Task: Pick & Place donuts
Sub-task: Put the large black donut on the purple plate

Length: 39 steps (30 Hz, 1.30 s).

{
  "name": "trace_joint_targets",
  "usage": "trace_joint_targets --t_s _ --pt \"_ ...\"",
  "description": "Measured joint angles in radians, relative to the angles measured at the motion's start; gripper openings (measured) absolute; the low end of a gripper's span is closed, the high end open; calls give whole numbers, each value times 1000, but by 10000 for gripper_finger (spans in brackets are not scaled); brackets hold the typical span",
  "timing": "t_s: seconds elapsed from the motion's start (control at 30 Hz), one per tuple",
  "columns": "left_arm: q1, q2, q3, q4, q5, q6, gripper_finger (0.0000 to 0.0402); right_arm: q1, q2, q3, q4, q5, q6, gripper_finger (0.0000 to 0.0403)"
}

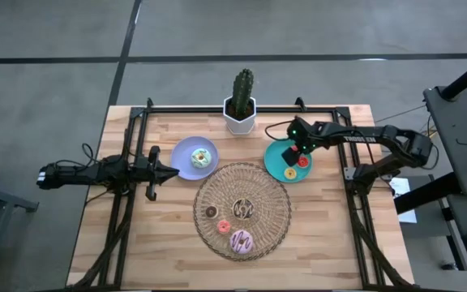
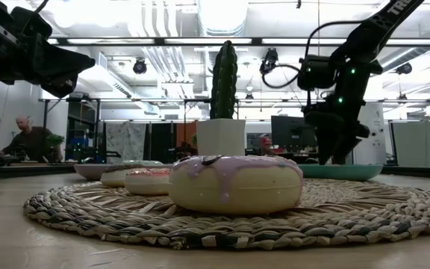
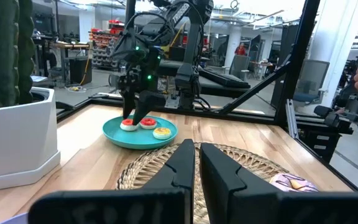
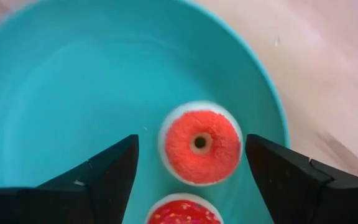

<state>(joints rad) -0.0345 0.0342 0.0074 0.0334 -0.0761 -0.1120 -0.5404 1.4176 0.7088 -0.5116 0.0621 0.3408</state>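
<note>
Right gripper (image 4: 194, 171) fingers spread over orange toy donut (image 4: 200, 144) lying free on round teal plate (image 4: 61, 106) near table's far right edge, red donut (image 4: 184, 213) just beside, left gripper (image 3: 196, 163) pressed together at left edge.

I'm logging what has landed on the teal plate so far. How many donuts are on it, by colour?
On the teal plate:
Orange donut: 1
Red donut: 1
Yellow donut: 1
Total: 3
</note>
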Motion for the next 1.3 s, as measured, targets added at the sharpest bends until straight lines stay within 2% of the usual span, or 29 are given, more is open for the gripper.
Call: trace_joint_targets --t_s 0.4,0.83,1.1,1.3 --pt "0 0 0 0 0 0 0 56 -199 35 21 0 -24 277" --pt "0 0 0 0 0 0 0 236 -419 37 29 -18 -161 247" --pt "0 0 0 0 0 0 0 339 -491 35 31 -17 -161 227" --pt "0 0 0 0 0 0 0 397 -495 34 30 -17 -158 223"
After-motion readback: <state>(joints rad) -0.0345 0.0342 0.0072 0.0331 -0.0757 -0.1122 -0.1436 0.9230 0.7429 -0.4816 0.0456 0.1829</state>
